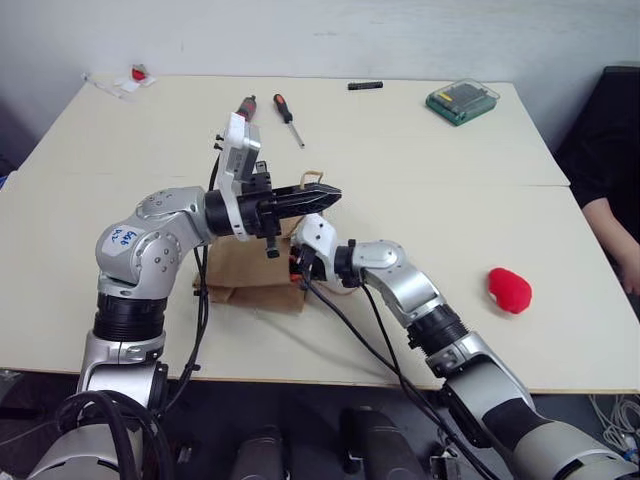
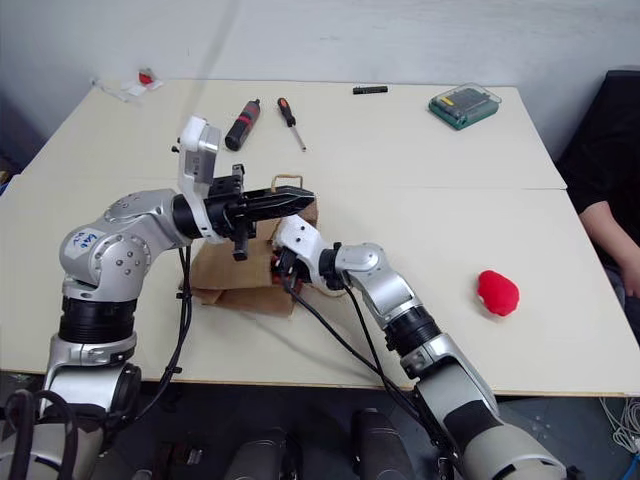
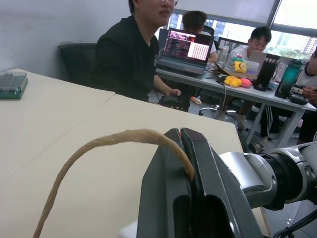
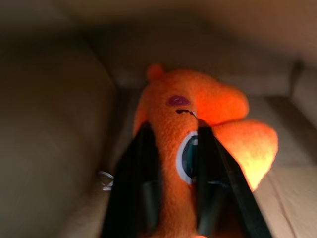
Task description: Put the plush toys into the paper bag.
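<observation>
Pale table [image 1: 420,260], left claw [image 1: 325,197] pinching bag handle [image 3: 99,146], red toy [image 1: 509,289] apart

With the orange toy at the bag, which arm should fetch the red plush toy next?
Probably the right. The red plush toy lies on the robot's right side of the table. The left end effector is shut on the paper bag's handle, while the right end effector has the orange plush toy inside the bag.
</observation>
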Robot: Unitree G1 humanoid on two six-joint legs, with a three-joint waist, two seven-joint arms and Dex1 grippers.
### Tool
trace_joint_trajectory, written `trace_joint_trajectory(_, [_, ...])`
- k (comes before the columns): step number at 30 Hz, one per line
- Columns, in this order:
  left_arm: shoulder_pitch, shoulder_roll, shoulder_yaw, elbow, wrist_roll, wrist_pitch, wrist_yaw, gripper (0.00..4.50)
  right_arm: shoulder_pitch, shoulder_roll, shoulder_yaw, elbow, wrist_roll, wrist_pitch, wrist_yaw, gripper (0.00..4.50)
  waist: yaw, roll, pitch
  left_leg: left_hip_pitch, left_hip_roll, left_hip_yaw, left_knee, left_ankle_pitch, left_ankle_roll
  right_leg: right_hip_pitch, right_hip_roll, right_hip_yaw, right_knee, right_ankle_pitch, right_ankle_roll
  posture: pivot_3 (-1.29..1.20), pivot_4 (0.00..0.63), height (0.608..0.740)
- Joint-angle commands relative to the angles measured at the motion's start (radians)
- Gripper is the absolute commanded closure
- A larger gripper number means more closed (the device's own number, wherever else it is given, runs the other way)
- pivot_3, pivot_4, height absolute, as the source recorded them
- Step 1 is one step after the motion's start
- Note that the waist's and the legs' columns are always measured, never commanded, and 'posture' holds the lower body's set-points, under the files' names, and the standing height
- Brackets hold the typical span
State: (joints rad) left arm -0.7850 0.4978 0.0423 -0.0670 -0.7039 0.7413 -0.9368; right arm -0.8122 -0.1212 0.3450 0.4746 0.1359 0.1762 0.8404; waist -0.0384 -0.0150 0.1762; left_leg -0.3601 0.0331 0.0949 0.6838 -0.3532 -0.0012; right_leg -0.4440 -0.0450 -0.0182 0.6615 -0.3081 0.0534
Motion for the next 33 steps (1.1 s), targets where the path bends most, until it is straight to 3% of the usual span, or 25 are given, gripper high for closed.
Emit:
trace_joint_trajectory(1, [-0.007,0.023,0.044,-0.035,-0.013,-0.010,0.010,4.50,0.009,0.011,-0.057,-0.034,0.031,0.024,-0.009,2.58,-0.002,0.000,0.000,0.000,0.000,0.000,0.000,0.000,0.000,0.000,0.000,0.000,0.000,0.000,0.000,0.00,0.150,0.740])
trace_joint_trajectory(5, [0.002,0.037,0.062,-0.032,-0.017,-0.006,0.016,4.50,0.064,-0.027,-0.094,-0.193,0.066,0.111,0.000,1.16,-0.001,0.000,0.000,0.000,0.000,0.000,0.000,0.000,0.000,0.000,0.000,0.000,0.000,0.000,0.000,0.00,0.150,0.740])
trace_joint_trajectory(8, [0.020,0.053,0.078,-0.022,-0.018,-0.005,0.017,4.50,0.196,-0.140,-0.183,-0.520,0.159,0.281,-0.005,0.13,0.007,0.000,0.000,-0.001,0.000,-0.001,0.000,0.000,0.000,0.000,0.000,-0.001,-0.001,0.000,0.000,0.00,0.150,0.740])
trace_joint_trajectory(12, [0.036,0.062,0.086,-0.019,-0.018,-0.006,0.014,4.50,0.406,-0.305,-0.409,-0.931,0.328,0.546,-0.087,0.06,0.016,0.000,0.000,-0.007,-0.001,-0.006,0.001,-0.001,0.001,-0.001,-0.001,-0.003,-0.003,0.000,0.000,0.00,0.150,0.740])
trace_joint_trajectory(15, [0.044,0.067,0.093,-0.017,-0.022,-0.005,0.009,4.50,0.586,-0.397,-0.706,-1.134,0.449,0.728,-0.176,0.06,0.017,0.000,0.000,-0.007,-0.001,-0.006,0.001,-0.001,0.001,-0.001,-0.001,-0.003,-0.003,0.000,0.001,0.00,0.150,0.740])
trace_joint_trajectory(17, [0.048,0.068,0.092,-0.012,-0.022,-0.006,0.003,4.50,0.708,-0.434,-0.911,-1.216,0.504,0.822,-0.218,0.06,0.020,0.000,0.000,-0.006,-0.001,-0.006,0.000,0.000,0.001,-0.001,-0.001,-0.003,-0.003,0.000,0.001,0.00,0.150,0.740])
trace_joint_trajectory(22, [0.039,0.070,0.087,0.012,-0.017,-0.010,-0.021,4.50,0.999,-0.460,-1.226,-1.302,0.566,0.894,-0.235,0.06,0.025,0.000,0.000,-0.003,-0.001,-0.004,0.000,0.000,0.001,0.000,0.001,0.000,-0.003,0.000,0.001,0.00,0.150,0.740])
trace_joint_trajectory(26, [0.017,0.065,0.077,0.039,-0.006,-0.018,-0.034,4.50,1.110,-0.434,-1.248,-1.267,0.539,0.848,-0.270,0.06,0.017,-0.001,0.000,0.004,-0.001,-0.001,-0.001,0.000,0.001,0.005,0.002,0.004,-0.005,0.000,0.001,0.00,0.150,0.740])
trace_joint_trajectory(33, [-0.009,0.057,0.071,0.040,-0.008,-0.015,-0.030,4.50,1.033,-0.424,-1.135,-1.163,0.501,0.811,-0.395,0.06,0.012,0.000,0.000,0.008,-0.001,-0.002,-0.003,0.000,0.000,0.011,0.002,0.004,-0.006,-0.001,0.001,0.00,0.150,0.740])
